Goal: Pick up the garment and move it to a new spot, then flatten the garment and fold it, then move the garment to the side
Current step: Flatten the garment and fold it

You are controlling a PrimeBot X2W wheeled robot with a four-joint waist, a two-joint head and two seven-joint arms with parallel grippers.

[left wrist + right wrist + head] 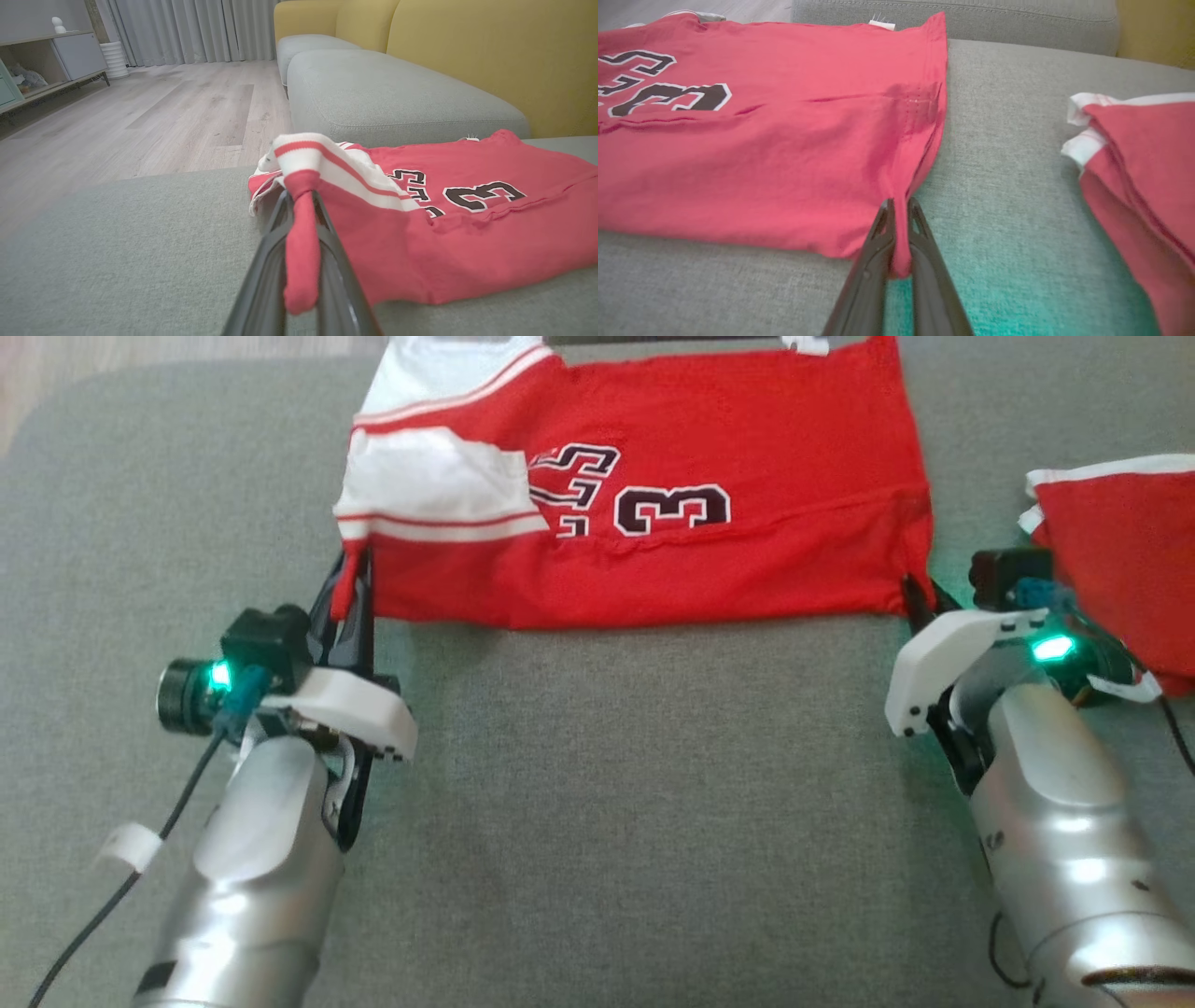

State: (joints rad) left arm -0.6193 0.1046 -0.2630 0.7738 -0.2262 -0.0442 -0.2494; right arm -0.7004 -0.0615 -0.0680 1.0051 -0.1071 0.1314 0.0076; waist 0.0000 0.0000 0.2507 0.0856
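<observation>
jersey corners pinched, both claws on the near hem

garment (709, 523), red with a white-striped sleeve lying over it, rests flat on the grey cushion (607, 803) at 12 o'clock. left gripper (353, 588) is clamped on the near-left corner at 10 o'clock, red cloth bunched between its fingers. right gripper (913, 597) is clamped on the near-right corner at 2 o'clock. risks, as i judge them: an uneven pull from the two arms would skew the fold; the thin pinch on the right could slip and drop that corner; the loose white sleeve may flop out on a lift. room: bare cushion from 4 to 8 o'clock, ample for a drag toward the robot. tight at 3 o'clock, where a second red garment (1120, 551) lies just beside the right wrist. cushion edge, then floor (163, 107), off past 10 o'clock.
</observation>
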